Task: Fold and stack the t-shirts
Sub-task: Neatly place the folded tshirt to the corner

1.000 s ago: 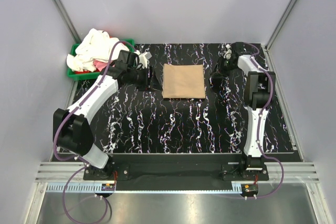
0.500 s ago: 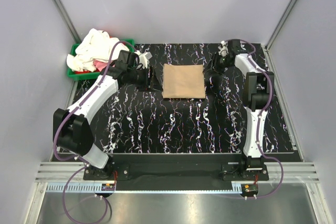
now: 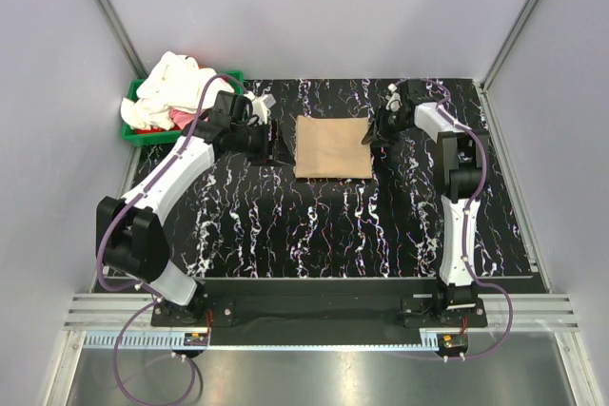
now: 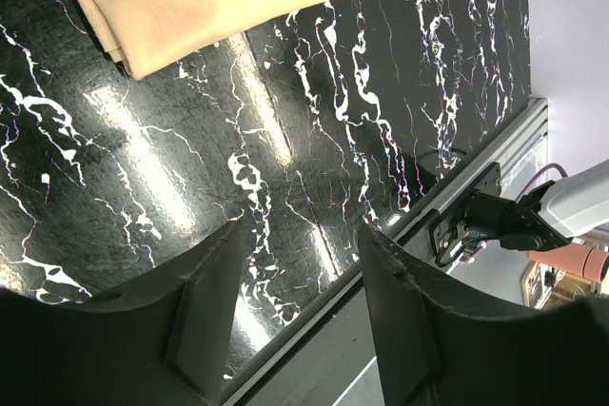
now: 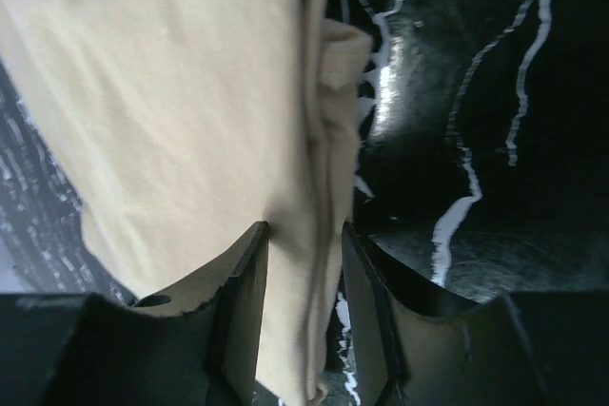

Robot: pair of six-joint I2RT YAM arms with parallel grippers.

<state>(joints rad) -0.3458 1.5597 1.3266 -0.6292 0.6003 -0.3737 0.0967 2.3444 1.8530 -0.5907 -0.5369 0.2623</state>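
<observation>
A: Wide view first: the black, white-veined marble-pattern desk. At its far middle lies the tan-khaki fabric t-shirt, folded into a flat rectangle.

B: And the other two shirts?

A: Both are heaped at the far left corner. The cream-white fabric t-shirt is crumpled on top, and the pink-red fabric t-shirt just peeps out beneath it. They sit in the small green plastic bin.

B: Grippers now. The left gripper is just beside the tan shirt's left edge, fingers spread wide over bare desk with nothing between them.

A: The right gripper is at the shirt's right edge, fingers parted and straddling the layered fold. A dark sliver shows between cloth and one finger, so there's no squeeze.
</observation>
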